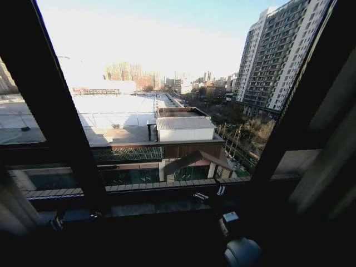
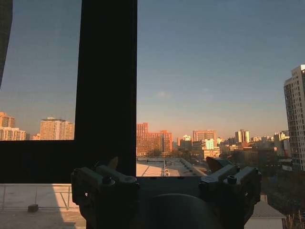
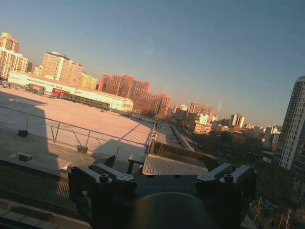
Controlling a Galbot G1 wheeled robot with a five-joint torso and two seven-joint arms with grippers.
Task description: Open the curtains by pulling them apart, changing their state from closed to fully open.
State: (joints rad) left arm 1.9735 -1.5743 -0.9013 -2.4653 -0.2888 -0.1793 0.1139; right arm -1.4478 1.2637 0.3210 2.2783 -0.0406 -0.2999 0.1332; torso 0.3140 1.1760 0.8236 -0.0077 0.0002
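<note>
Curtains (image 1: 328,167): pale folds bunched at the right edge of the head view, a second bunch at lower left (image 1: 14,208); the glass between is bare, so the panels look already drawn apart. Judgement: sheer fabric, light, soft, limp; will slide easily and bunch under a pinch, may snag. Best taken at a panel's inner edge fold, mid-height.

Window frame bars (image 1: 53,105) stand dark, upper left to lower centre.

Left gripper (image 2: 164,168): fingers spread, holding nothing, facing the glass beside a frame bar (image 2: 107,86). Right gripper (image 3: 162,167): also released and empty, facing the rooftops (image 3: 71,119) outside.
</note>
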